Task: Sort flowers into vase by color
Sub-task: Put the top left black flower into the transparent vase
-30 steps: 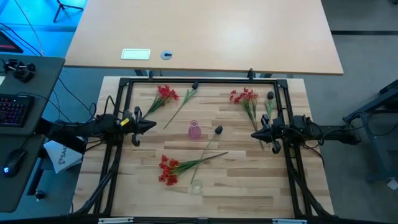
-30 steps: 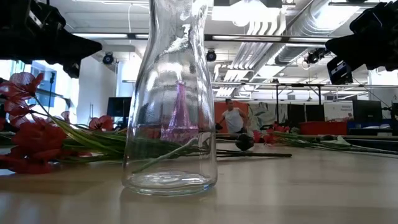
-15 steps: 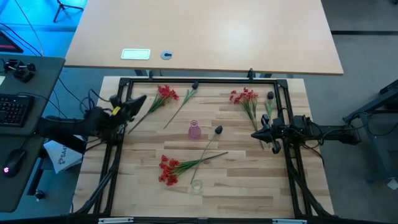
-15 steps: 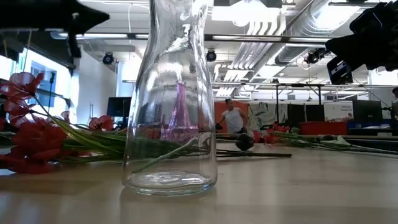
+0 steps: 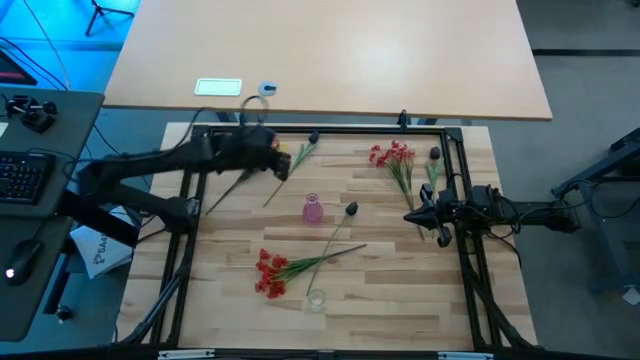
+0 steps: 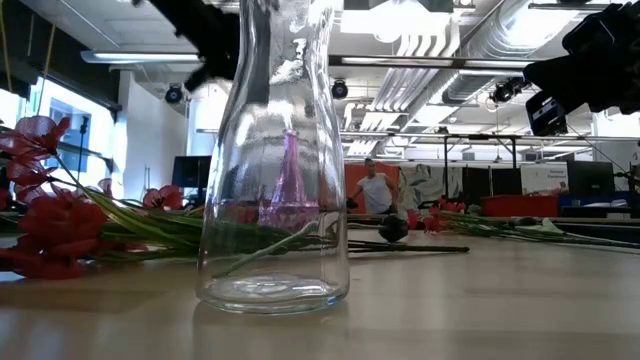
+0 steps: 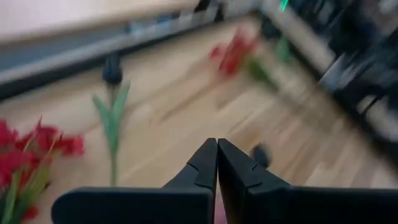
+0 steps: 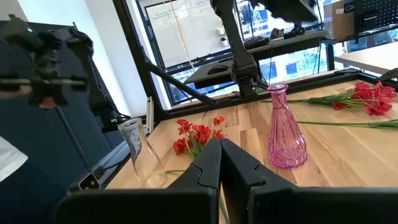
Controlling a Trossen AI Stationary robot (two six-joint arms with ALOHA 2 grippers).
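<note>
My left gripper (image 5: 282,167) is shut and hovers above the table's far-left part, next to a red bunch (image 5: 268,150) that the arm partly hides. Its wrist view shows the shut fingertips (image 7: 217,148) over bare wood, right of that red bunch (image 7: 25,149) and a dark bloom (image 7: 112,70). That dark bloom (image 5: 313,137) lies flat at the far edge. Another red bunch (image 5: 392,156) and dark bloom (image 5: 435,153) lie far right. A third dark bloom (image 5: 351,209) lies mid-table, and a red bunch (image 5: 268,273) lies near. My right gripper (image 5: 408,217) waits shut at the right.
A pink vase (image 5: 312,209) stands mid-table, and a clear glass vase (image 5: 316,298) stands near the near edge, filling the low view (image 6: 280,160). A black frame (image 5: 330,129) rims the table. Bare wood lies open near right. A person (image 6: 375,188) shows far off in the room.
My left arm has swung from the table's left edge toward the far edge and then rightward, ending beside the far-left red bunch. It has also moved right in the low view. The flowers and vases have not moved.
</note>
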